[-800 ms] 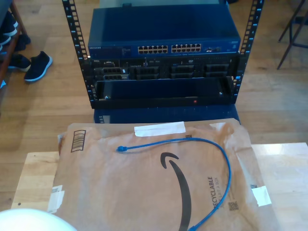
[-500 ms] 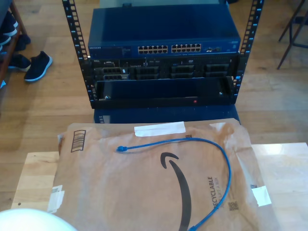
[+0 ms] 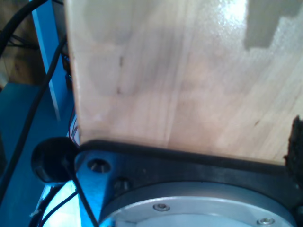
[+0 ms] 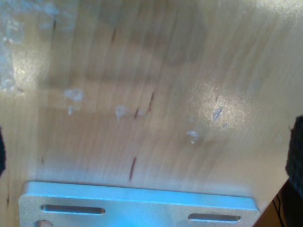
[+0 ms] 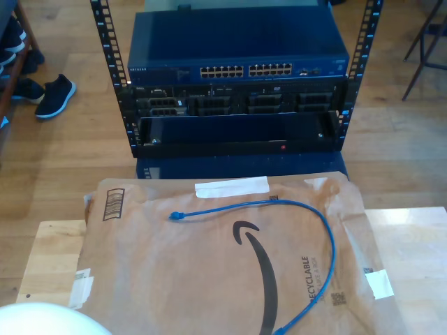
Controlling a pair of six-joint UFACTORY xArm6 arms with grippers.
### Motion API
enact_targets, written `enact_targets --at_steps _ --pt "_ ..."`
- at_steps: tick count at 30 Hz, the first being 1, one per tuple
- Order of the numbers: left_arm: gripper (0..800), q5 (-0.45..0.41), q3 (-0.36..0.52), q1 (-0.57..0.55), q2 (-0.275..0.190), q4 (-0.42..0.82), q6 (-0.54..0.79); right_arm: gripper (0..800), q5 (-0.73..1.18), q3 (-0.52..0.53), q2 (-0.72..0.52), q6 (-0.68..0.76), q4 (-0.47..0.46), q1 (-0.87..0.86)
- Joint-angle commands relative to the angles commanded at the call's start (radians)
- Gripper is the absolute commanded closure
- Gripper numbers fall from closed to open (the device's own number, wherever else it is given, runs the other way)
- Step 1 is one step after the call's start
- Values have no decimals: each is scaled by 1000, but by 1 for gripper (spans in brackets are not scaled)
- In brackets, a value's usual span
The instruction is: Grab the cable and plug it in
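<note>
The bright-blue cable (image 5: 323,225) lies in a loose arc on a flat brown cardboard sheet (image 5: 181,279) in the exterior view. One plug (image 5: 176,216) rests toward the exterior view's left; the other end (image 5: 281,331) runs off the lower edge. My first gripper (image 3: 151,146) hangs over bare wood, with one dark fingertip (image 3: 296,146) at the picture's edge and nothing held. My second gripper (image 4: 149,151) is open over scratched wood, its dark fingertips (image 4: 296,153) far apart. Neither wrist view holds the cable.
Beyond the table stands a rack (image 5: 105,63) with a blue network switch (image 5: 237,42), its row of ports (image 5: 244,70) and black servers (image 5: 237,105) beneath. The wooden table (image 5: 49,258) bears the cardboard. A white rounded shape (image 5: 42,319) fills the exterior view's lower left corner. Shoes (image 5: 54,96) lie on the floor.
</note>
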Motion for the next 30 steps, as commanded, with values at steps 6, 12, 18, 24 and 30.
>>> enact_targets --at_steps 6,12,18,24,30 --pt "1 0 0 0 0 0 0 2 0 0 0 0 0 0" --pt "1 0 0 0 0 0 0 2 0 0 0 0 0 0" --pt "1 0 0 0 0 0 0 2 0 0 0 0 0 0" --pt "1 3 0 0 0 0 3 2 -2 0 0 2 2 0" --pt "1 25 -15 2 -5 8 5 4 28 -15 -25 -2 2 2"
